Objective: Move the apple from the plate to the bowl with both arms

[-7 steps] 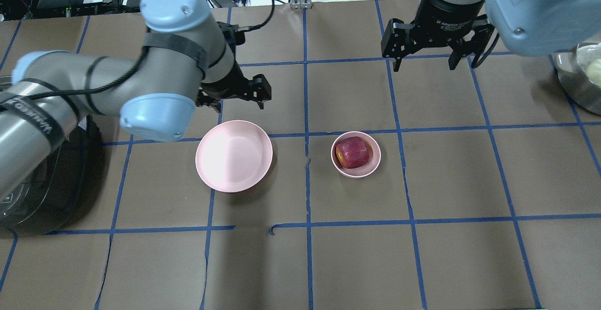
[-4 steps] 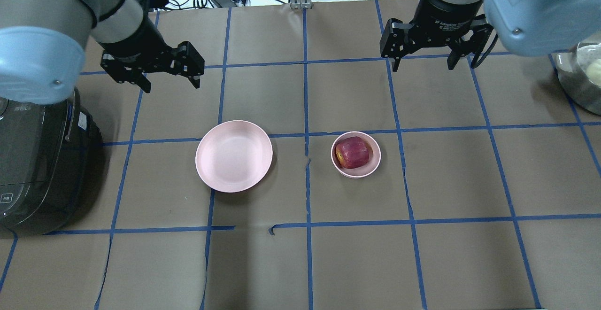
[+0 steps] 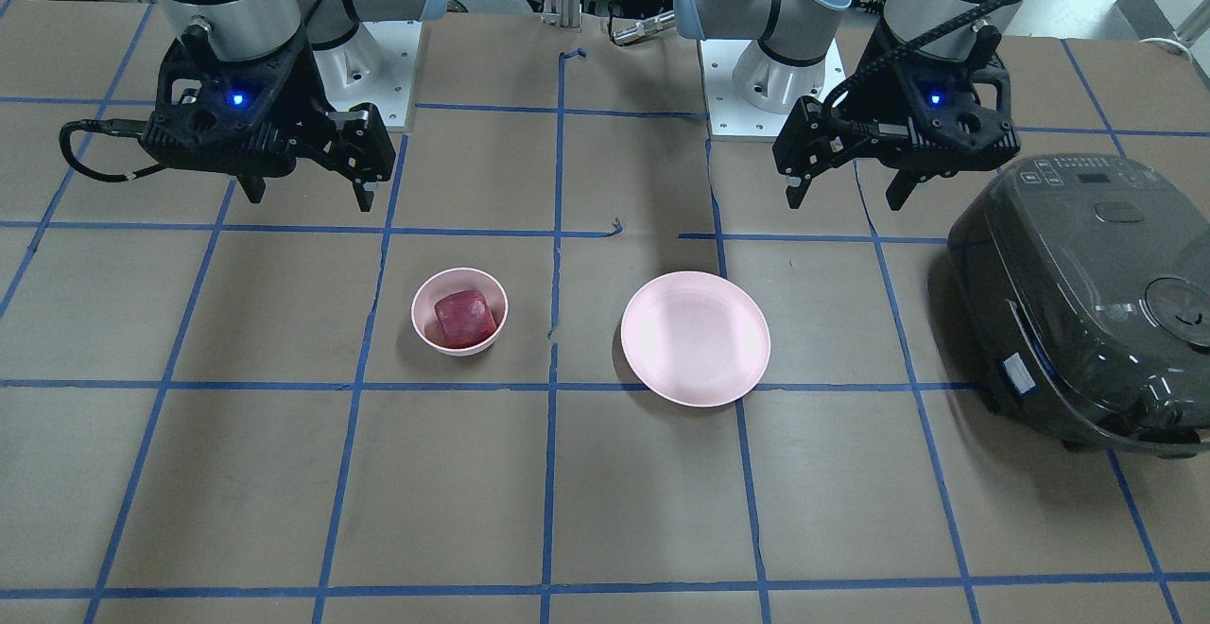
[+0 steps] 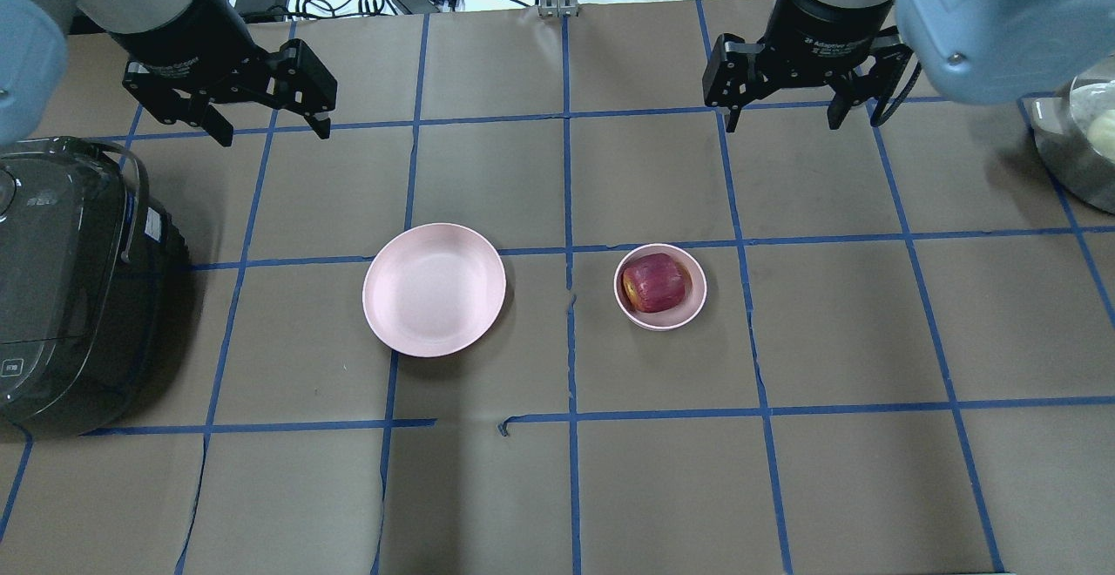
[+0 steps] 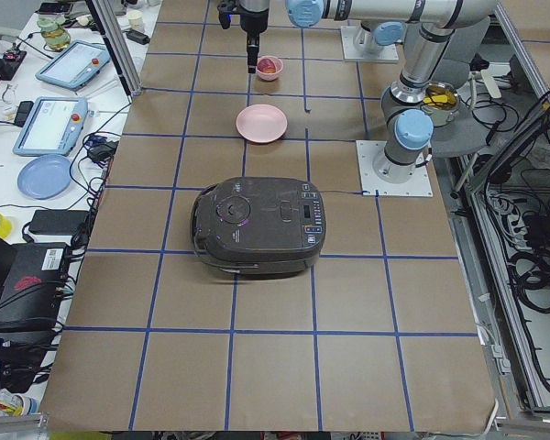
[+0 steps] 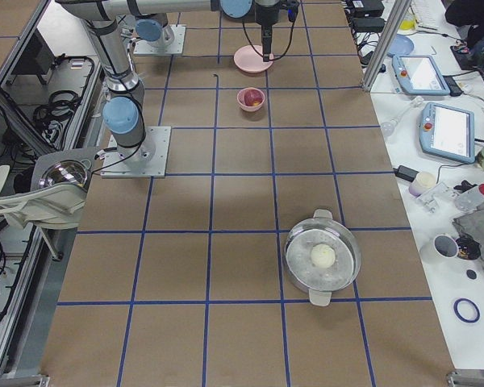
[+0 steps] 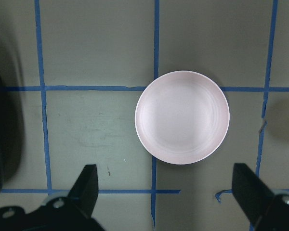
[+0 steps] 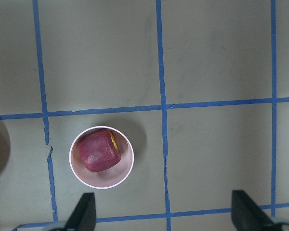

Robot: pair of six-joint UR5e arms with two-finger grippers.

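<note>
The dark red apple (image 4: 654, 283) lies inside the small pink bowl (image 4: 691, 307), right of centre; both also show in the right wrist view, apple (image 8: 98, 150) and bowl (image 8: 127, 169). The wide pink plate (image 4: 434, 288) sits empty to the bowl's left, and shows in the left wrist view (image 7: 182, 117). My left gripper (image 4: 272, 131) is open and empty, high over the far left of the table. My right gripper (image 4: 782, 122) is open and empty, high beyond the bowl. In the front-facing view the apple (image 3: 464, 318), plate (image 3: 695, 338), left gripper (image 3: 842, 197) and right gripper (image 3: 308, 196) all show.
A dark rice cooker (image 4: 61, 296) stands at the table's left edge, below the left gripper. A steel pot (image 4: 1080, 144) with a pale round thing in it sits at the far right. Blue tape lines grid the brown table.
My left arm has swung away from over the plate, back and to the left, and now hangs above the far left corner. The right arm, apple, bowl and plate have not moved.
</note>
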